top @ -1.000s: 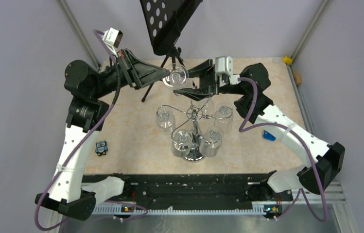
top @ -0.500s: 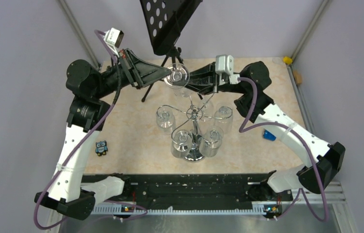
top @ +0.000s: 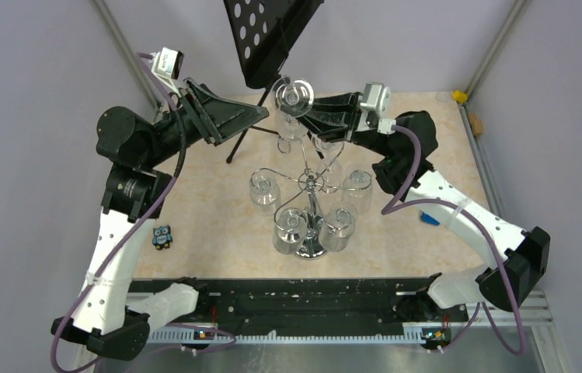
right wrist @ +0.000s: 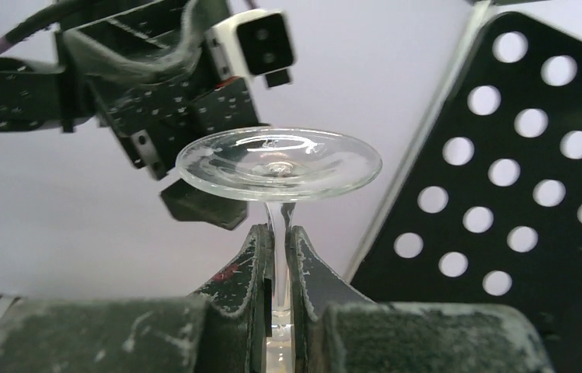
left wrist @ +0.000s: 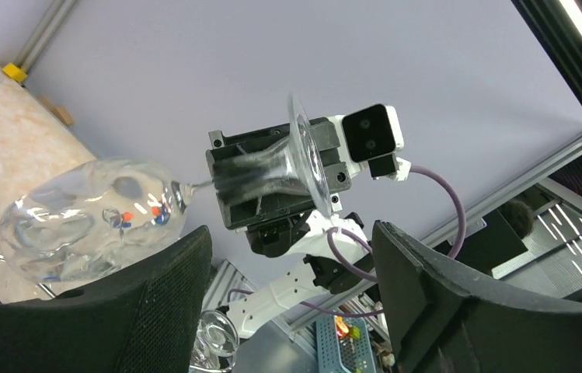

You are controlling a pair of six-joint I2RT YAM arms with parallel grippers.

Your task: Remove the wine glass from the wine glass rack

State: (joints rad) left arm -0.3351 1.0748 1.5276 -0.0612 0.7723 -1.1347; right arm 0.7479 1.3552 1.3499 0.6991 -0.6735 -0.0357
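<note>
A clear wine glass hangs in the air behind the chrome wine glass rack, apart from it. My right gripper is shut on its stem. In the right wrist view both fingers pinch the stem just under the round foot. My left gripper stands open to the left of the glass with nothing in it. The left wrist view shows the glass lying sideways past my left gripper, its bowl at the left.
Several more glasses hang upside down on the rack. A black perforated music stand on a tripod rises just behind the held glass. A small owl figure lies at the left and a blue object at the right.
The right gripper shut on the stem. The left gripper then opened and let go of the glass. The right arm raised the glass toward the back.
</note>
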